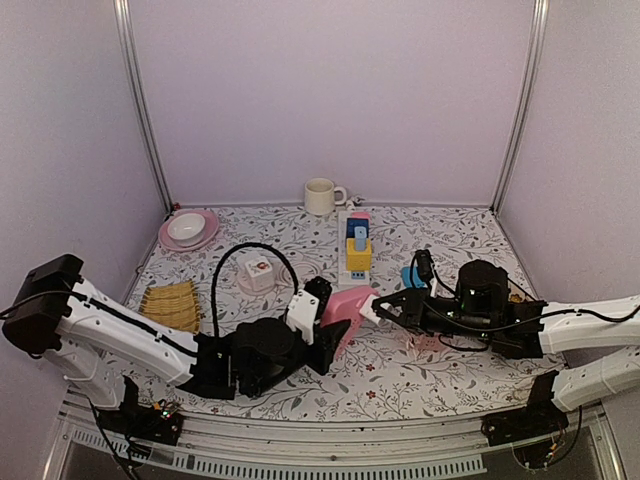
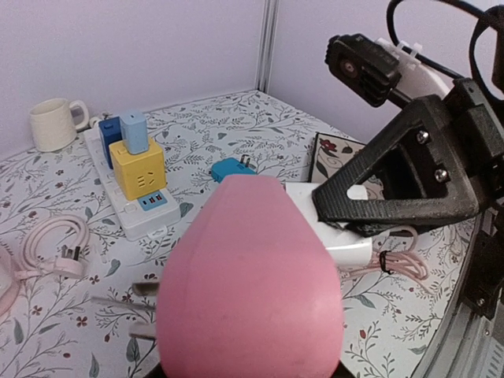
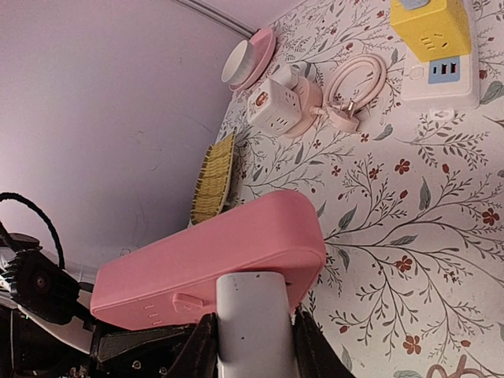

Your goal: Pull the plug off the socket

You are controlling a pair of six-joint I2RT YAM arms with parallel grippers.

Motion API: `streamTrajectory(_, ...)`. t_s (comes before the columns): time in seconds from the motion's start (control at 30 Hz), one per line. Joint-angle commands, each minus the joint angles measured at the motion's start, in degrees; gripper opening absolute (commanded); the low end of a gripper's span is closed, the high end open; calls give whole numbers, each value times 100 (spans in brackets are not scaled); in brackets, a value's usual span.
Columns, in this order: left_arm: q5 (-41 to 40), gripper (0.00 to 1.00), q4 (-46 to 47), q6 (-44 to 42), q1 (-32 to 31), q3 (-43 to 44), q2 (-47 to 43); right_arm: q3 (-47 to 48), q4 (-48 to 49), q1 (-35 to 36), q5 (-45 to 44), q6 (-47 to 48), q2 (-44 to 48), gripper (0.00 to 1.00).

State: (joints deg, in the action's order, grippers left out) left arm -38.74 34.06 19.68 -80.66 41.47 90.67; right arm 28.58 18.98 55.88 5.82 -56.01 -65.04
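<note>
the floral-printed table [image 1: 440, 375] lies below both grippers, so nothing props up the work: it all hangs in the air between them. the rounded pink plastic socket block [image 1: 345, 308] is the biggest piece there. your left gripper [image 1: 322, 325] is clamped on its near end and holds it tilted above the table, with its broad side facing the right gripper [image 3: 253, 346]. the small white plastic plug [image 3: 252, 315] sits in that side, directly between the right gripper's fingers [image 3: 311, 354]. they press flat on both its sides — a pinch on the plug, by the look of the wrist view.

the step in hand is the pull itself, i'd judge. hold the left grip firm and motionless, and draw the right gripper straight back along the line of the pins, away from the pink block. don't twist or lever sideways — the pins could bind, or the block could slip in the left jaws.
</note>
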Motion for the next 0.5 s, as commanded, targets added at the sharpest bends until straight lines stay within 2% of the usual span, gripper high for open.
streamTrajectory(0.0, -893, 0, -406, 578, 74, 167, -14, -82, 112, 50, 120, 108, 44, 4)
streamTrajectory(0.3, -1182, 0, -962, 1037, 182, 159, -52, -71, -391, 4, 75, 408, 394, 4)
streamTrajectory(0.47, -1279, 0, -1080, 1108, 183, 189, -33, -95, -627, -270, 321, 557, 643, 4)
